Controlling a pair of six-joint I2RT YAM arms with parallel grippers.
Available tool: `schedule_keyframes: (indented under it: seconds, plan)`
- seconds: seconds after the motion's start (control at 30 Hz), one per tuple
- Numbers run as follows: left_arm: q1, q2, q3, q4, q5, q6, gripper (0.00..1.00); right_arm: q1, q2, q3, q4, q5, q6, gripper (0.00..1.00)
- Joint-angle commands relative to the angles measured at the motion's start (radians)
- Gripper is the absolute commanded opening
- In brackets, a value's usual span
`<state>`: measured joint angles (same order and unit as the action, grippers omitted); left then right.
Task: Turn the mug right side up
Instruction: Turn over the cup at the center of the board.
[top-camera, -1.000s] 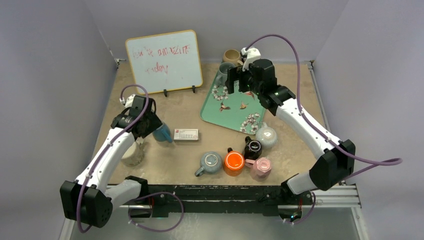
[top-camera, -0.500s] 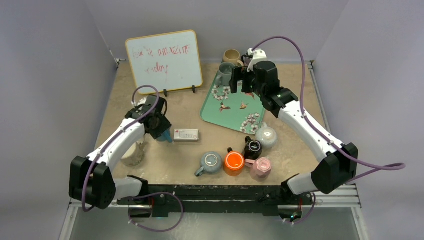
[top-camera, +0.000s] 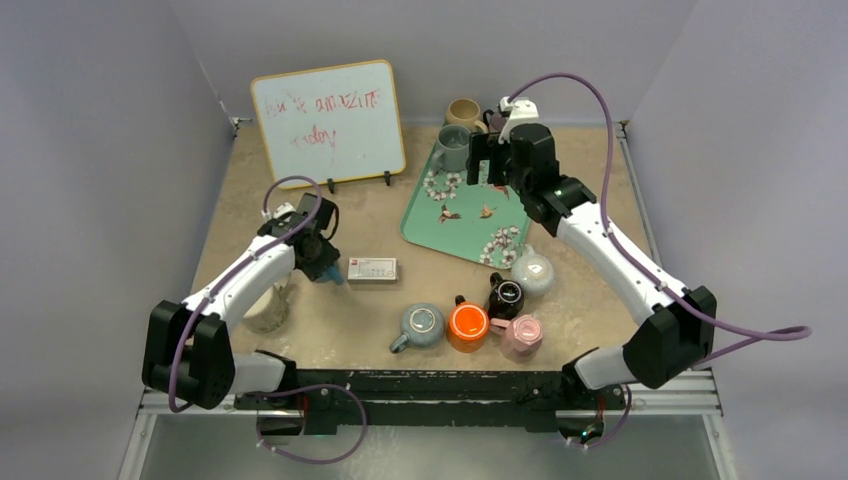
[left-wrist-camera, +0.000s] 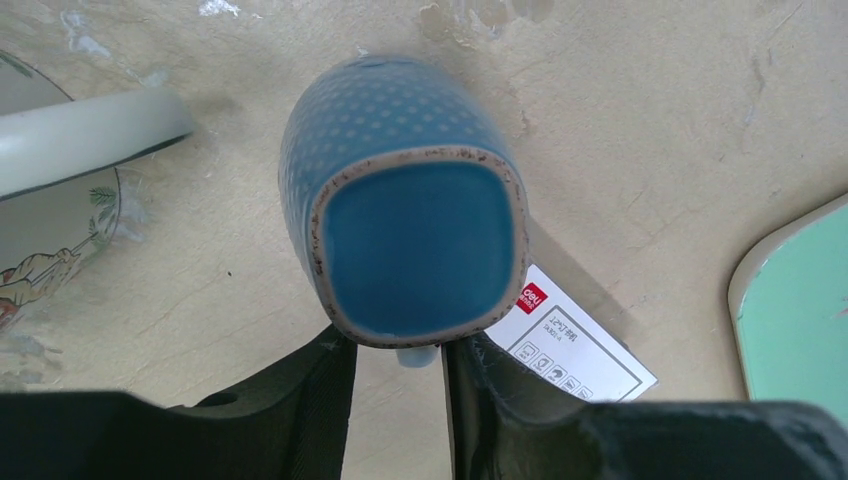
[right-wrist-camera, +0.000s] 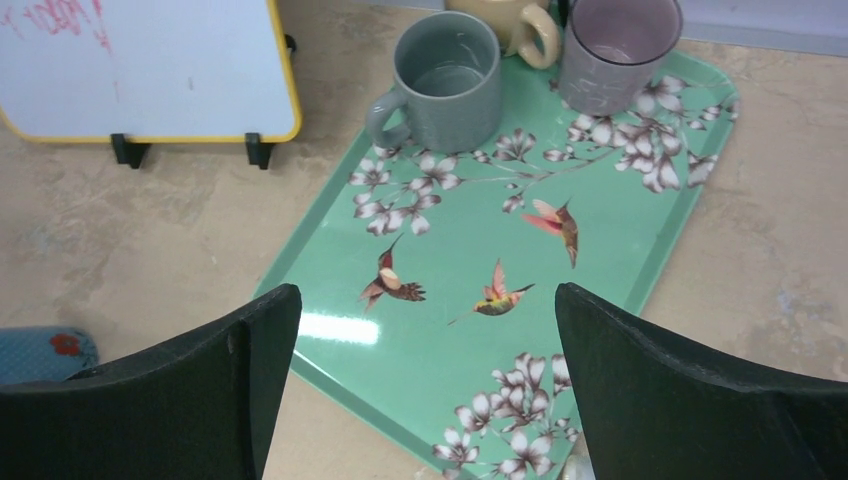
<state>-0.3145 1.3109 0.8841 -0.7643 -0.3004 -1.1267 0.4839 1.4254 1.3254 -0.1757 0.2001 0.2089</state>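
The blue dotted mug (left-wrist-camera: 420, 250) rests on the table left of centre, its squarish blue base turned toward the left wrist camera. In the top view the mug (top-camera: 327, 270) shows just below my left gripper (top-camera: 320, 256). My left gripper (left-wrist-camera: 397, 352) straddles the mug's handle (left-wrist-camera: 417, 354); the right finger (left-wrist-camera: 480, 385) touches it, while a narrow gap remains beside the left finger (left-wrist-camera: 320, 390). My right gripper (top-camera: 487, 160) hovers over the far end of the green tray (top-camera: 470, 225), wide open and holding nothing (right-wrist-camera: 425, 300).
A white labelled box (top-camera: 371, 268) lies right beside the mug. A pale mug (top-camera: 266, 308) stands to the left. Several mugs (top-camera: 467, 322) cluster at the front centre. A grey mug (right-wrist-camera: 447, 80) and others sit on the tray; a whiteboard (top-camera: 328, 122) stands behind.
My left arm has reached in toward the blue mug and its jaws have narrowed around the handle. The right gripper has drifted slightly to the right, still open.
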Motion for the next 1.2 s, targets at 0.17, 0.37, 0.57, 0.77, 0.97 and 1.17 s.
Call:
schedule_keyframes:
  seconds: [0.17, 0.37, 0.57, 0.77, 0.97, 1.17]
  plan:
    - [-0.001, -0.001, -0.029, 0.027, -0.072, -0.036, 0.29, 0.001, -0.106, -0.072, 0.084, 0.172, 0.003, 0.99]
    - [-0.001, 0.016, -0.032, 0.051, -0.058, -0.029, 0.23, 0.001, -0.134, -0.104, 0.145, 0.138, -0.033, 0.99]
    - [-0.001, -0.027, -0.030, 0.030, -0.078, -0.019, 0.00, 0.001, -0.124, -0.104, 0.137, 0.111, -0.018, 0.99]
    - [-0.001, -0.115, -0.022, 0.011, -0.085, -0.010, 0.00, 0.001, -0.102, -0.091, 0.113, 0.026, 0.055, 0.99]
    - [-0.001, -0.207, -0.021, 0.006, -0.084, -0.013, 0.00, 0.002, -0.073, -0.087, 0.170, -0.104, 0.093, 0.92]
    - [-0.001, -0.253, -0.018, 0.022, -0.081, 0.003, 0.00, 0.002, -0.017, -0.087, 0.236, -0.275, 0.218, 0.86]
